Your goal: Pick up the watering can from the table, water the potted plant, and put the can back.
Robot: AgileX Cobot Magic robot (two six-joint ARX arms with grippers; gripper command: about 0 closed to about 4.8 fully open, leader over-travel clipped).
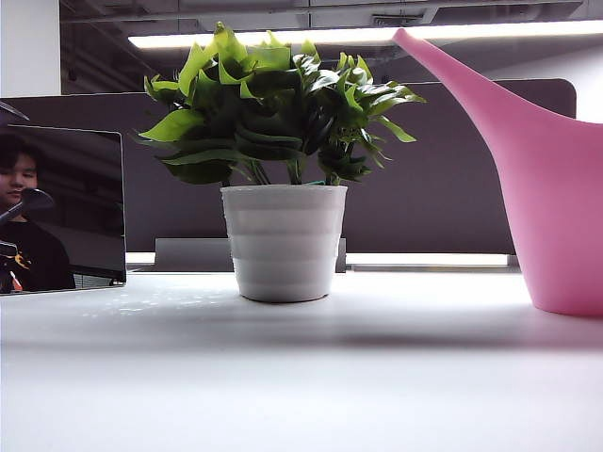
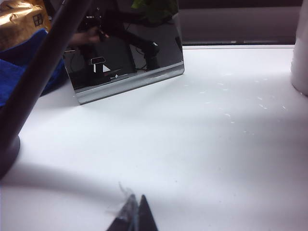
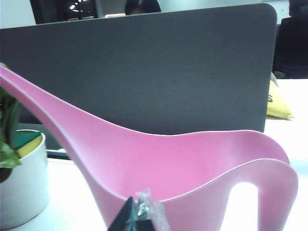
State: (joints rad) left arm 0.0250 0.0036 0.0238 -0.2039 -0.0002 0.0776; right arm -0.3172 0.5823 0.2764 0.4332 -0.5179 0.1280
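Observation:
The pink watering can (image 1: 556, 207) stands upright on the white table (image 1: 283, 377) at the right, with its long spout slanting up toward the potted plant (image 1: 283, 122). The bushy green plant sits in a ribbed white pot (image 1: 283, 240) at the centre. In the right wrist view my right gripper (image 3: 139, 208) is shut, just in front of the can's (image 3: 183, 163) open rim and beside its handle, with nothing held between the jaws. My left gripper (image 2: 135, 208) is shut and empty over bare table, with the pot's edge (image 2: 301, 57) far off to one side. Neither gripper shows in the exterior view.
A glossy dark panel (image 1: 61, 212) leans on the table left of the plant, also in the left wrist view (image 2: 125, 48). A dark divider (image 3: 144, 72) runs along the table's back. A black lamp pole (image 2: 38, 82) and blue cloth (image 2: 19, 62) lie near the left arm. A yellow object (image 3: 279, 103) sits beyond the can.

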